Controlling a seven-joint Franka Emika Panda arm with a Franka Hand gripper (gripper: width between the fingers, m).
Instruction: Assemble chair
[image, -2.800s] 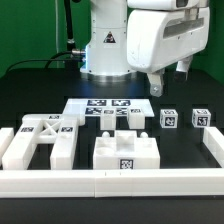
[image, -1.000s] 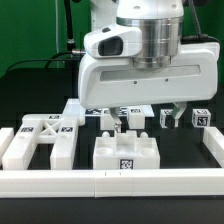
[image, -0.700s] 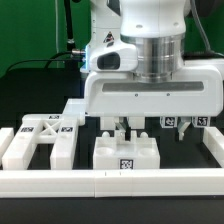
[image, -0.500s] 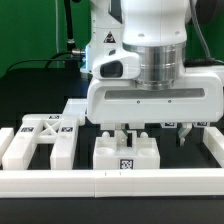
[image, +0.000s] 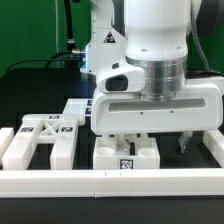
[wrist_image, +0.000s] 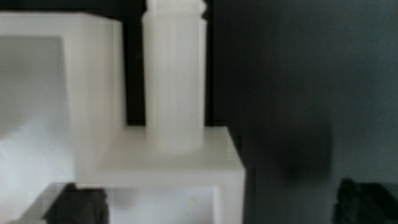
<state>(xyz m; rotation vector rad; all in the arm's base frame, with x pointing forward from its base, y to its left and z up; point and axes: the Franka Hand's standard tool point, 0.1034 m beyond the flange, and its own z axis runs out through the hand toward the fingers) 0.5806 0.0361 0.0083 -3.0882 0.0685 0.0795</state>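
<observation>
The blocky white seat (image: 126, 160) stands near the front of the table with a tag on its front face. The flat white frame (image: 40, 140) lies at the exterior view's left. My gripper (image: 156, 143) hangs low over the seat's right part, jaws open and holding nothing. In the wrist view a raised white block of the seat (wrist_image: 169, 165) with an upright post (wrist_image: 175, 70) lies at one dark fingertip (wrist_image: 71, 205) of my gripper (wrist_image: 217, 205); the other fingertip is over the dark table. The small cubes are hidden behind the hand.
The marker board (image: 76, 108) lies behind the frame, mostly covered by the hand. A long low white border rail (image: 60, 184) runs along the front edge, with a side rail at the right (image: 214, 150). The arm's base stands at the back.
The hand has moved from the back right forward and down, until it hangs just over the seat. It now hides the cubes and most of the marker board. The parts have not moved.
</observation>
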